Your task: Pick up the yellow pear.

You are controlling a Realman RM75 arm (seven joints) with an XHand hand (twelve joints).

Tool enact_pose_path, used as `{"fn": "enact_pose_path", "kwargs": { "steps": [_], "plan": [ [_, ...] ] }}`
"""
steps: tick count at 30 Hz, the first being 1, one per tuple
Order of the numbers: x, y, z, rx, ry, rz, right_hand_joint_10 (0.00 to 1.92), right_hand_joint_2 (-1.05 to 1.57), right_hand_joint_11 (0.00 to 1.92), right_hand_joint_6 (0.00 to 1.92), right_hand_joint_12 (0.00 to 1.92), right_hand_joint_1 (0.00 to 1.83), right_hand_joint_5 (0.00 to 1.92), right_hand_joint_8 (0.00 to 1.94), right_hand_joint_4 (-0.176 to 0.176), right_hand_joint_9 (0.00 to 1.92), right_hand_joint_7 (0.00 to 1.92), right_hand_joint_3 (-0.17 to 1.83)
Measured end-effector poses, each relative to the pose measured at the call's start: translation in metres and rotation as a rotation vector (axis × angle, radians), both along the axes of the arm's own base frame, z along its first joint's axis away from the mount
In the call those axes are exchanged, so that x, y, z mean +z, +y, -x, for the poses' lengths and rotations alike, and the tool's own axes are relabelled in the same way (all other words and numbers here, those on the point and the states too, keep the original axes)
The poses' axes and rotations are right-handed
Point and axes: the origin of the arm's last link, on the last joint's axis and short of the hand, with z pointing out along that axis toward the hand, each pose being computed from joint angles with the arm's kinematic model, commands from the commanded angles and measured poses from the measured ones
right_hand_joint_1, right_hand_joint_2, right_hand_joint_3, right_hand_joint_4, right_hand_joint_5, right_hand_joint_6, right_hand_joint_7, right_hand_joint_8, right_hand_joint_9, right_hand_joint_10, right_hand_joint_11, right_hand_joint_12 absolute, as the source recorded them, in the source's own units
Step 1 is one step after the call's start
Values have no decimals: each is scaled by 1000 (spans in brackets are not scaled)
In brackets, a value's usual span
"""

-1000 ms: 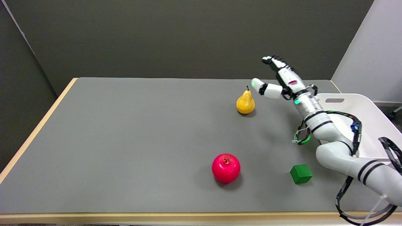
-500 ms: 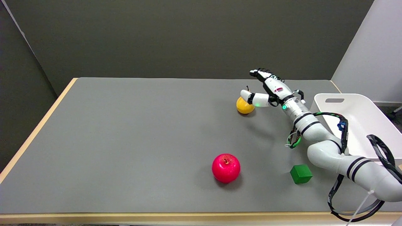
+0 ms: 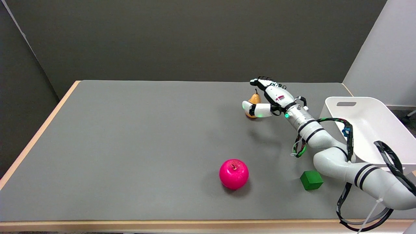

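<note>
Your right hand brackets the yellow pear — thumb in front, fingers behind — spread wide, gripping nothing yet.

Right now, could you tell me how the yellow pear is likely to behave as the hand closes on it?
The glossy yellow pear may slip. Standing upright on its narrow rounded base, it could tip or roll if the right hand nudges it unevenly.
</note>
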Motion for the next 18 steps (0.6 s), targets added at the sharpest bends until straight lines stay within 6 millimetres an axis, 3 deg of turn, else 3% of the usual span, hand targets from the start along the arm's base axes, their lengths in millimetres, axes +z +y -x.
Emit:
{"fn": "enact_pose_path", "kwargs": {
  "steps": [3, 6, 8, 10, 14, 18],
  "plan": [
    [-3, -1, 2, -6, 7, -6, 660, 587, -1, 430, 1008, 348, 97, 365, -127, 12, 106, 944],
    [-6, -1, 5, -12, 12, -9, 657, 639, -1, 366, 987, 355, 145, 296, -77, 13, 138, 846],
    [-7, -2, 6, -14, 15, -10, 651, 602, -1, 413, 1000, 353, 140, 344, -36, 9, 115, 922],
    [-8, -3, 8, -17, 17, -10, 658, 652, -1, 362, 985, 357, 181, 271, 2, 15, 146, 817],
    [-10, -5, 10, -21, 20, -11, 651, 583, -1, 448, 1019, 342, 163, 349, 30, 13, 108, 949],
    [-12, -6, 12, -26, 21, -10, 654, 583, -1, 470, 1025, 324, 180, 341, 55, 7, 103, 946]
  ]
}}
